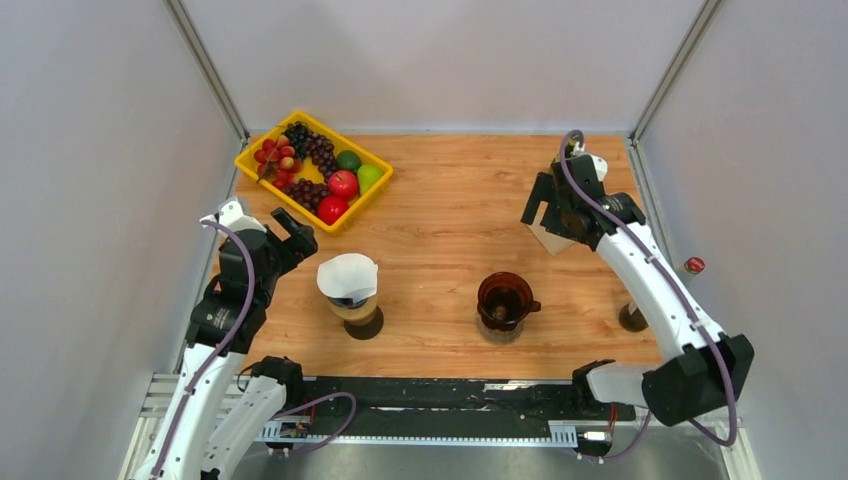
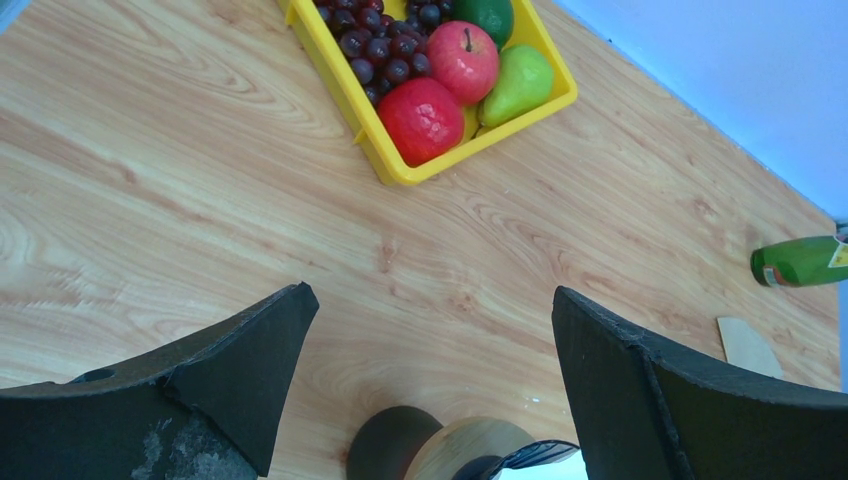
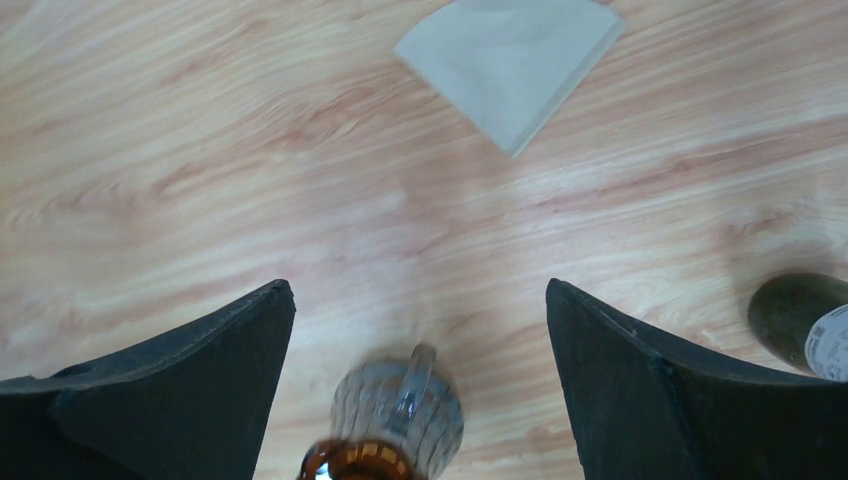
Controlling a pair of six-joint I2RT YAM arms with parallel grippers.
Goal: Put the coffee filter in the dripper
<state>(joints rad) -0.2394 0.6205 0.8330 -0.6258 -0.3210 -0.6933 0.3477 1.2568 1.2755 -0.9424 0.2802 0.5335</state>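
R gripper (image 3: 420, 290) hovering w/ jaws spread, empty | L gripper (image 2: 432, 295) sitting spread too | coffee filter (image 3: 510, 60) lying flat on table (image 3: 200, 150) just ahead, not yet in amber dripper (image 1: 503, 300) | risk: thin paper likely sliding or creasing under fingers instead of lifting

From above, the right hand (image 1: 542, 212) hides part of the flat beige paper filter (image 1: 553, 242). In the right wrist view the bottom edge cuts the amber ribbed glass dripper (image 3: 390, 425), and the right edge cuts a dark green bottle (image 3: 795, 315) whose label (image 3: 830, 345) is unreadable.
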